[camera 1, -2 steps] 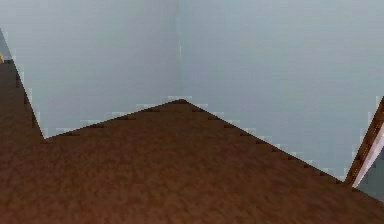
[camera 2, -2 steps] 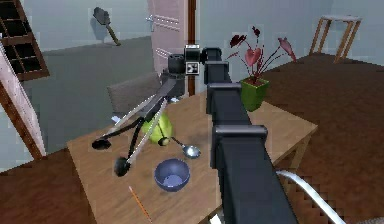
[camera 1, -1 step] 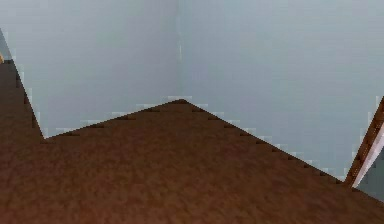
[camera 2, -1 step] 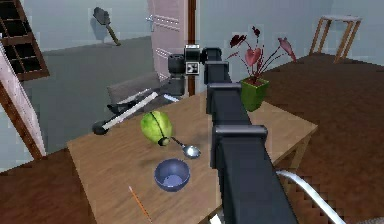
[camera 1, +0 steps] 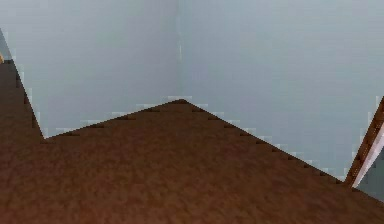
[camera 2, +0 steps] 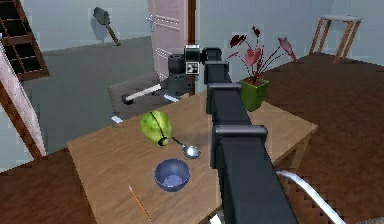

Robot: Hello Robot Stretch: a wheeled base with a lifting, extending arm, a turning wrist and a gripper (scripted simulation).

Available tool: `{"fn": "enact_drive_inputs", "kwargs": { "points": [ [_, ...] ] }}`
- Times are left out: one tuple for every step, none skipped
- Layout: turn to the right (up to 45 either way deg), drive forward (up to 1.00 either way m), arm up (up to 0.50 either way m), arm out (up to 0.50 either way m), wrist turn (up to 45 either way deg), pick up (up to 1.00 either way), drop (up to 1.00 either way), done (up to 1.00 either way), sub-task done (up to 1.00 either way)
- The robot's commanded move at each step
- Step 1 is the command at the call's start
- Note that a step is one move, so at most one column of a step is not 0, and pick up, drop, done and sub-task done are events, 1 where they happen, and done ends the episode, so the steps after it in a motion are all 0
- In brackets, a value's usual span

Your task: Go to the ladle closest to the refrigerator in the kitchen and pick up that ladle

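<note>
The likeliest ladle you have is the small silvery utensil (camera 2: 187, 150) lying on the wooden table (camera 2: 105, 160). Its round bowl end sits just beside the arm (camera 2: 235, 150), and its thin handle runs up toward a green round thing (camera 2: 155, 125). You cannot tell whether the two touch. Nearer the arm side view's bottom edge, a blue bowl (camera 2: 171, 176) stands on the table, and a thin orange pencil-like stick (camera 2: 140, 203) lies left of it.

The gripper (camera 2: 165, 93) reaches past the table's far edge, left of the white marker squares (camera 2: 190, 67). A pale rod (camera 2: 145, 94) lies at its far end, with a grey chair (camera 2: 125, 85) behind it. So you cannot tell whether the gripper holds anything, nor how it stands.

To the right of the arm, a red-leaved plant in a green pot (camera 2: 254, 92) stands on the table. A wooden chair (camera 2: 340, 35) stands well away in the top right corner.

In the forward view you face two pale blue walls (camera 1: 260, 70) meeting in a corner above a dark brown floor (camera 1: 150, 170).
</note>
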Motion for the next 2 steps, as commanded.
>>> {"fn": "enact_drive_inputs", "kwargs": {
  "points": [
    [0.0,0.00,0.00,0.00,45.0,0.00,0.00,0.00,0.00],
    [0.0,0.00,0.00,0.00,9.0,0.00,0.00,0.00,0.00]
  ]
}}
